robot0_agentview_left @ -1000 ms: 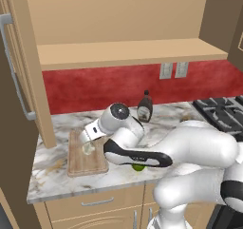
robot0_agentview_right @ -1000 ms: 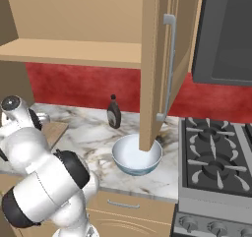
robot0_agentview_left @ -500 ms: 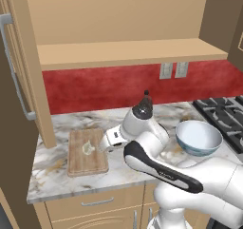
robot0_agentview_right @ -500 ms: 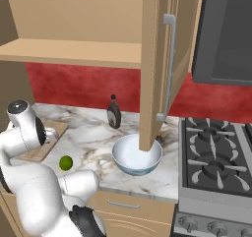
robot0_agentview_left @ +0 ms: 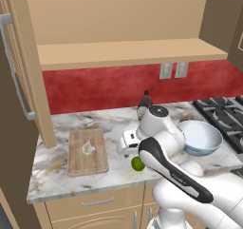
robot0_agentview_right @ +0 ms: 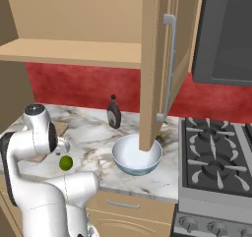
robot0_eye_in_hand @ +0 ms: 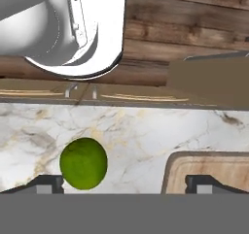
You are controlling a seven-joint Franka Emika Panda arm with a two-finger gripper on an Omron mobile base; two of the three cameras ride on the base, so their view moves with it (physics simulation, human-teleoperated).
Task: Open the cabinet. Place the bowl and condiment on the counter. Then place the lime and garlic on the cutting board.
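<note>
With the cabinet open and the bowl and condiment already standing on the counter, the step in hand appears to be the transfer of the lime to the cutting board. A pale bulb, probably the garlic, lies on the board. The lime rests on the marble near the front edge, between board and bowl, touching neither. The gripper hovers low over the counter with its fingertips set wide apart and nothing between them; in the hand view the lime sits just inside one tip, off centre. The next move calls for centring the jaws on the lime, then lowering and closing.
</note>
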